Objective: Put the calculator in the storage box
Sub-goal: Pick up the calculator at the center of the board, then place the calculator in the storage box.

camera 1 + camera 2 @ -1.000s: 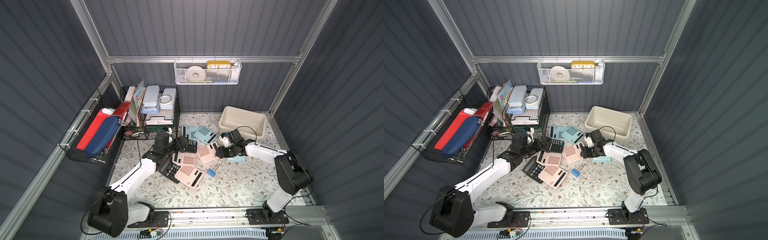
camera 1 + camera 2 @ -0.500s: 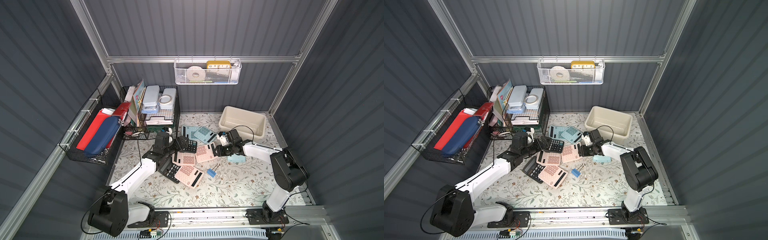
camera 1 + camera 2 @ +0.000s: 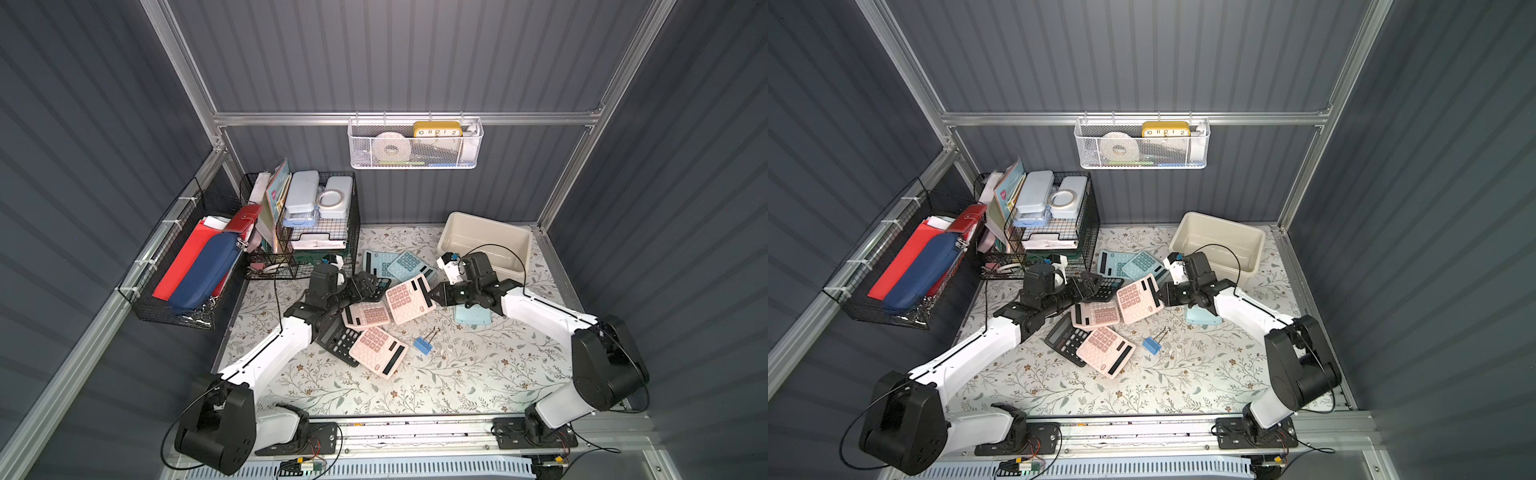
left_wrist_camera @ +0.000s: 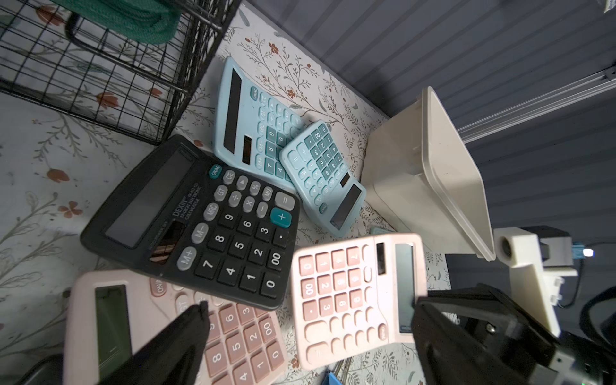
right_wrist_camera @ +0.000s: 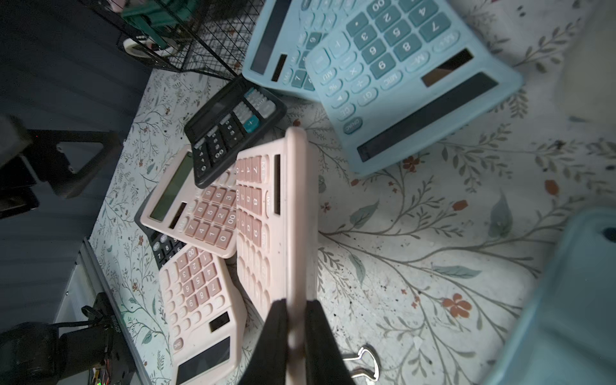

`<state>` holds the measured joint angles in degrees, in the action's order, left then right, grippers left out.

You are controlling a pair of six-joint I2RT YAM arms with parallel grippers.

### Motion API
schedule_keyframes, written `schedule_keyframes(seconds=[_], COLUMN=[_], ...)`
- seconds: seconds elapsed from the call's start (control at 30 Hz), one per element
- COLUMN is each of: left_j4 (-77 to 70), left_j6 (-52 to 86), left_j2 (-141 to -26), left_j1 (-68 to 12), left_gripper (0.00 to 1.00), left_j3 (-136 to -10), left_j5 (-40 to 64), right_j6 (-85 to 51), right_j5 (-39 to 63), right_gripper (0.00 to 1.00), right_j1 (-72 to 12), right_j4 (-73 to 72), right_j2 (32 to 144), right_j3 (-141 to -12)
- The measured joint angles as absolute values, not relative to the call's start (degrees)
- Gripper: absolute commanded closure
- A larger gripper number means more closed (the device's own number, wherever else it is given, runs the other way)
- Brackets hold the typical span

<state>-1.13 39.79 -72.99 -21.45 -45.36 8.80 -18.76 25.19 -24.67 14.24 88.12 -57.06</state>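
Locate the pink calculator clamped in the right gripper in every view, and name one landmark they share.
In a top view: the pink calculator sits mid-pile, its edge in the right gripper.
In a top view: the pink calculator likewise mid-pile.
Left wrist: keys facing the camera, in front of the storage box.
Right wrist: nearly edge-on, running out from the shut jaws.
Shared landmark: the light blue calculator lying across another blue one.

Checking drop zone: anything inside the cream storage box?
Cream rectangular plastic storage box looks empty in both top views; its near edge is partly hidden behind the right arm's wrist.
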Motion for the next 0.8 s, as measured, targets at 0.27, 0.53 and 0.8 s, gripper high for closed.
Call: schedule_keyframes(seconds=[0.27, 0.53, 0.8], left_j4=[-0.97, -0.27, -0.10], left_j6=[39.79, 39.79, 39.79], left_j2=[-71.09, -70.76, -70.52], left_j1=[-21.45, -21.45, -21.45], left_gripper=[0.01, 0.01, 0.01], left_j3=[-45.36, -45.36, -45.36], left_j5=[7.84, 7.42, 7.35], right_j6=[-20.43, -24.29, -26.79], right_j5=[22.44, 23.77, 22.59], right_gripper=[1.00, 1.00, 1.00], right_j1=[-22.48, -10.50, 2.50], right_j4=[19.16, 20.60, 26.37], right_j2=[79.15, 69.91, 68.05], right_j3=[-59.40, -61.04, -67.57])
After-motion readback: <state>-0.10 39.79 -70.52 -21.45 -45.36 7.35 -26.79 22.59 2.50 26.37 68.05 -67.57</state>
